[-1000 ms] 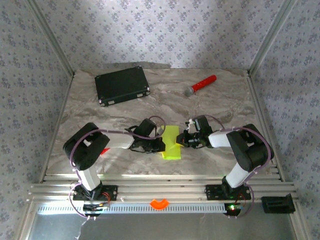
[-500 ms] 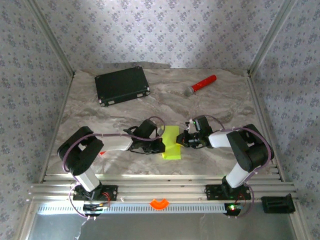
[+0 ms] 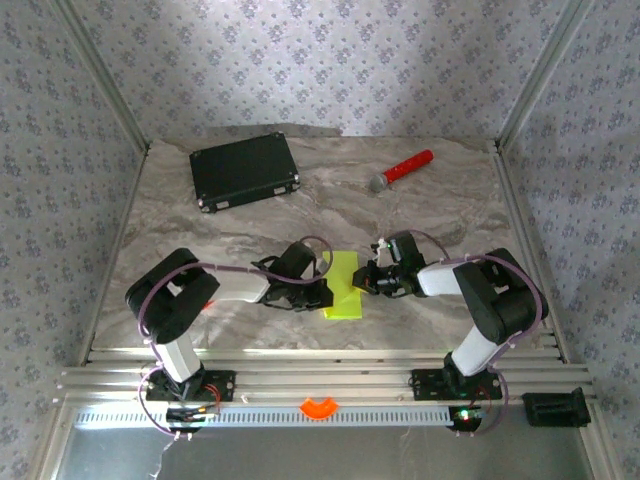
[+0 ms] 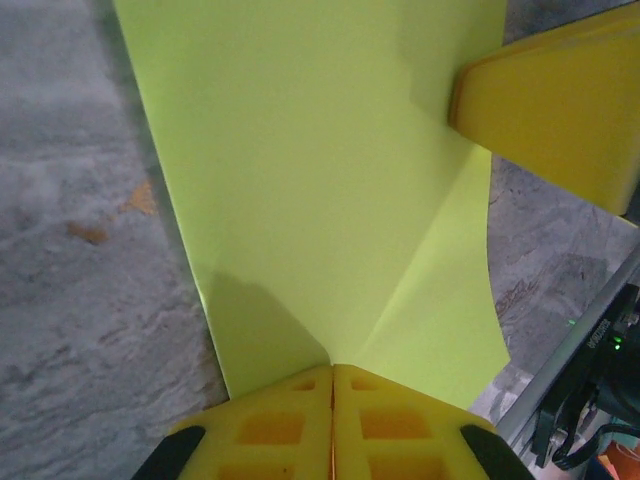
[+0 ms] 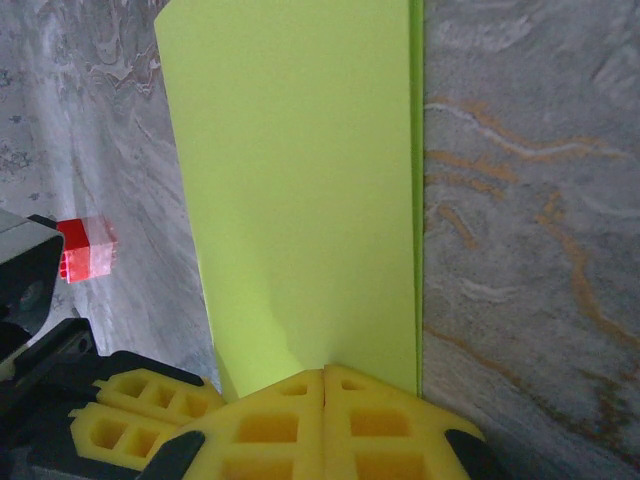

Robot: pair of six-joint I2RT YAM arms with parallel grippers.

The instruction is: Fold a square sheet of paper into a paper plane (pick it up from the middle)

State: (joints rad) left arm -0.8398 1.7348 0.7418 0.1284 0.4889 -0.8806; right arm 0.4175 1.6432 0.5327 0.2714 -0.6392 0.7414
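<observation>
Lying near the front middle of the marbled desk point(image 3: 450, 210), between the two arms, the lime paper point(image 3: 343, 284) shows from above as a narrow folded strip running away from the bases. The left fingers point(image 4: 270, 430) are pressed together, tips at the paper's left edge. In the left wrist view a crease runs from the seam between those tips up across the sheet, and the part to the right of that crease lifts a little off the desk. The right fingers point(image 5: 380, 425) are also pressed together and meet the paper's opposite edge. Whether either pair has a layer caught between the tips cannot be told. In the right wrist view the sheet lies smooth, with a thin line of a second layer along its right side. One yellow right finger shows at the upper right of the left wrist view, resting against the paper's far edge. The left arm's yellow fingers sit at the lower left of the right wrist view, just beside the sheet. A small red block point(image 5: 87, 248) stands on the desk to the left, apart from the paper. Far back, a black case point(image 3: 245, 170) lies at the left and a red-handled microphone point(image 3: 400, 170) at the right, both well away from the paper.
</observation>
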